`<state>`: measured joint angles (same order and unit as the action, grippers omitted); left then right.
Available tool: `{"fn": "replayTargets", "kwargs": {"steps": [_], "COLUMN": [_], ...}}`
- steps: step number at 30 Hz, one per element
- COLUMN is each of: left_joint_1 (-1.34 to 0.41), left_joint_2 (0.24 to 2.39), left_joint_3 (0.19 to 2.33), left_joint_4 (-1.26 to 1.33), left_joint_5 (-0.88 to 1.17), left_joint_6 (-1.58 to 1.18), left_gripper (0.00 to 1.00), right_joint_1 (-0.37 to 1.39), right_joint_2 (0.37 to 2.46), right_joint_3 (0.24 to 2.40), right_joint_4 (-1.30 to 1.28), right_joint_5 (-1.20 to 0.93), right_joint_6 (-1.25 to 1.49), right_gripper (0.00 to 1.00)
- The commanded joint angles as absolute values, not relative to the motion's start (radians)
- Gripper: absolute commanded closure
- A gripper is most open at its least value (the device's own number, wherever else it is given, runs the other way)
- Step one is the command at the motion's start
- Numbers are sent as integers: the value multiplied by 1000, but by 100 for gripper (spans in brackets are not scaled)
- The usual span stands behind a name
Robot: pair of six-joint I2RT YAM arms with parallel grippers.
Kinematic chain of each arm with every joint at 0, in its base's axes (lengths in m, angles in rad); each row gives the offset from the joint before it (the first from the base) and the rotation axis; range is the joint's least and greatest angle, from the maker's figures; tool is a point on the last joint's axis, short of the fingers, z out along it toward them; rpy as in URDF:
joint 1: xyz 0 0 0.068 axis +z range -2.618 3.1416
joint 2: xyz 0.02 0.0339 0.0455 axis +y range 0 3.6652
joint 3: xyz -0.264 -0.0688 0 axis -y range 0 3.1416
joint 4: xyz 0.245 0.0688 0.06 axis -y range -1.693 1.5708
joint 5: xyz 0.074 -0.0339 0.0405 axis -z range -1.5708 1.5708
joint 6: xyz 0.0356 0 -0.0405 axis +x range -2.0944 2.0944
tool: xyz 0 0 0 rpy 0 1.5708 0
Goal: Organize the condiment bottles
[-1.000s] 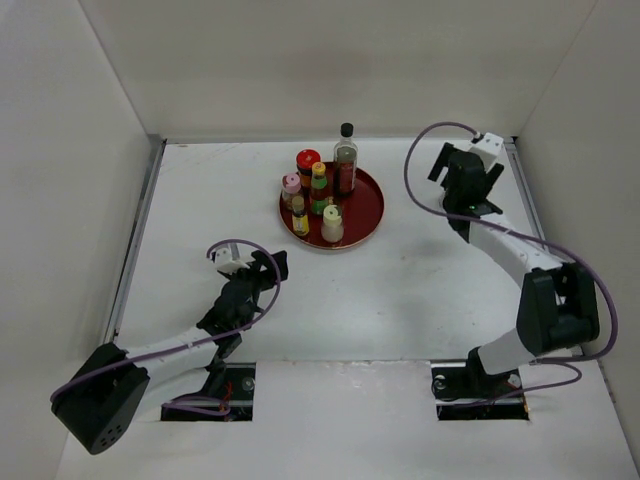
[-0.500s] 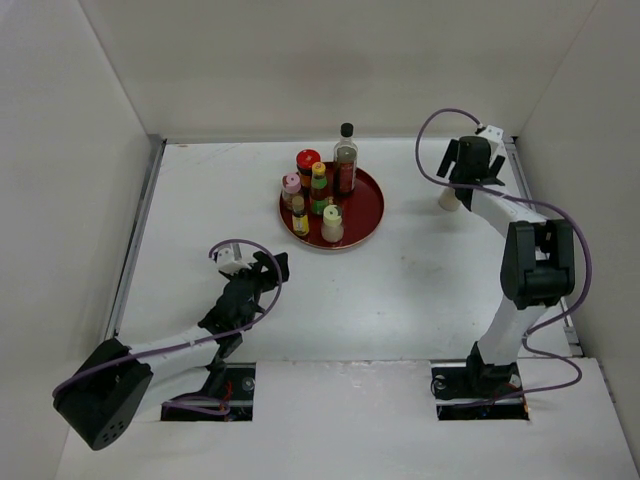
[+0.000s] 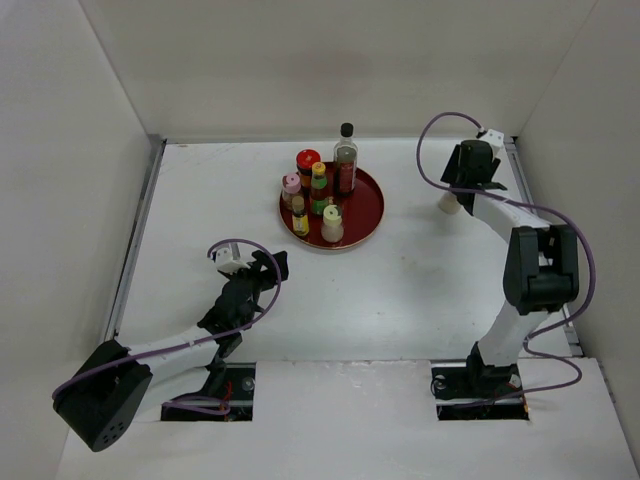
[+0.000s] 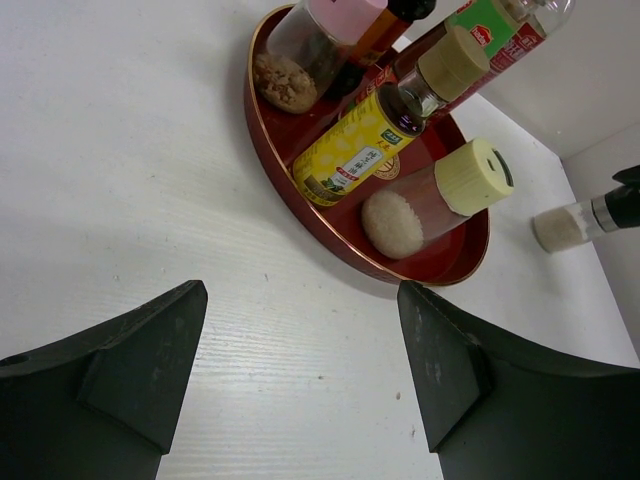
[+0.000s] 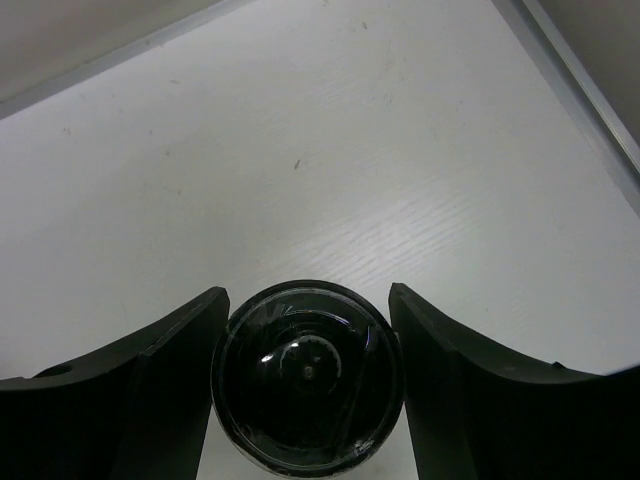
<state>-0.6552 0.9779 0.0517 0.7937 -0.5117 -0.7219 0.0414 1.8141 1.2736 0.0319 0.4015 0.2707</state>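
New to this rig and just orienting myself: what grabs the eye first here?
A red plate at far centre, crowded with six bottles. Far right, apart from it, the right gripper grips a lone dark-capped jar, while the left gripper hangs open near the front.

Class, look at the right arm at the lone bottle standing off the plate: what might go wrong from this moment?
1. The right gripper pinches the lone bottle only at its cap, so it may tilt or slip when lifted.
2. The red plate is crowded with six bottles; setting this one in could knock the tall black-capped bottle or the cream-capped bottle.
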Motion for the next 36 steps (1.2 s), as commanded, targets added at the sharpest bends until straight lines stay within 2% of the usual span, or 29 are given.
{"fn": "replayTargets", "kwargs": {"steps": [1, 7, 13, 23, 31, 33, 36], "left_joint_1": [-659, -660, -663, -647, -650, -647, -647], "left_joint_2": [971, 972, 980, 957, 963, 974, 971], "left_joint_3": [71, 72, 75, 64, 67, 71, 71], "left_joint_4": [854, 854, 854, 845, 845, 847, 844], "left_joint_5": [-506, -506, -503, -495, -494, -492, -498], "left_joint_6": [-730, -730, -730, -732, -732, -732, -732], "left_gripper": [24, 24, 24, 23, 14, 11, 5], "right_joint_1": [65, 183, 333, 518, 581, 588, 599], "right_joint_2": [1674, 1551, 1539, 1775, 1865, 1865, 1841], "right_joint_3": [1223, 1169, 1189, 1368, 1385, 1382, 1365], "right_joint_4": [84, 89, 130, 167, 216, 221, 221], "right_joint_5": [397, 393, 387, 373, 432, 451, 456], "right_joint_6": [307, 330, 380, 388, 295, 282, 281], "right_gripper": [51, 51, 51, 50, 49, 44, 22]}}
